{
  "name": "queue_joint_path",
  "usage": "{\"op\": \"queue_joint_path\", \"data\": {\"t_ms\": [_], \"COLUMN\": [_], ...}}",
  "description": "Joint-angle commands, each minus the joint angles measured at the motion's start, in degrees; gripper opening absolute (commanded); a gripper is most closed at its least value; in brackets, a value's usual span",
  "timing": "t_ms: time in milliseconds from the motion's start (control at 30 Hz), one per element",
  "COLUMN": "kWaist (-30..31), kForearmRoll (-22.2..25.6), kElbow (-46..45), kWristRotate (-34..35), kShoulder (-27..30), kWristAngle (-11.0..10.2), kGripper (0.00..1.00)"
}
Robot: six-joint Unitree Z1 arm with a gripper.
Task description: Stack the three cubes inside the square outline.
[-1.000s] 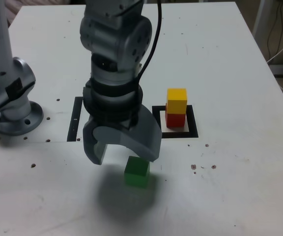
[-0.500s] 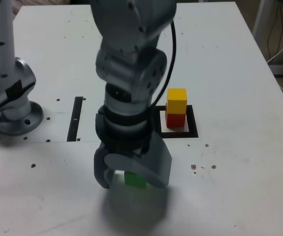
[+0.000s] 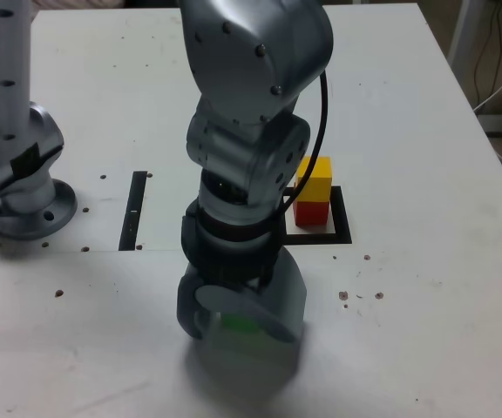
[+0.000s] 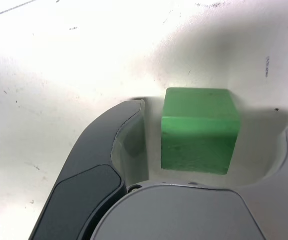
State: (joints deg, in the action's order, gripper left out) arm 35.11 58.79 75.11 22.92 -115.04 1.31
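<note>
Green cube (image 4: 199,130) sits on the table between the gripper's (image 3: 240,315) spread jaws, which have just descended around it and begun narrowing, not yet pinching; yellow cube (image 3: 316,178) already tops red cube (image 3: 310,212) inside the square outline (image 3: 342,228); lifting comes next.

Exterior view: even, diffuse indoor light, mildly soft focus, table (image 3: 425,287) reads pale grey-white. My housing carries small specular dots and a broad sheen on its upper shell. A soft dark shadow pools on the surface directly under and around my gripper (image 3: 240,320). Wrist view: strongly overexposed away from my jaws, the surface blown out to white; grey shading close in around the green cube (image 4: 198,131). Cube edges fairly sharp; my own near jaw surfaces look smooth and slightly soft.
</note>
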Motion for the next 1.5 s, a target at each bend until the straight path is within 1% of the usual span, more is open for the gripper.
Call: {"op": "queue_joint_path", "data": {"t_ms": [0,233,433,700,933,1000,1233,1367,1467], "kWaist": [-0.2,-0.5,-0.6,-0.7,-1.2,-1.4,-1.6,-1.6,-1.6], "kForearmRoll": [0.0,0.1,0.5,1.2,1.0,1.1,1.2,1.4,1.7], "kElbow": [0.0,-0.3,-0.4,0.1,0.2,0.2,0.3,0.3,0.3], "kWristRotate": [0.2,0.2,0.1,-0.5,-1.0,-1.2,-1.3,-1.3,-1.3], "kShoulder": [-0.3,-0.2,-0.1,0.1,0.1,0.1,0.5,0.7,0.8], "kWristAngle": [-0.7,-2.9,-3.0,-2.1,-2.0,-2.0,-2.5,-2.7,-2.9], "kGripper": [0.86,0.85,0.84,0.66,0.58,0.53,0.28,0.2,0.17]}}
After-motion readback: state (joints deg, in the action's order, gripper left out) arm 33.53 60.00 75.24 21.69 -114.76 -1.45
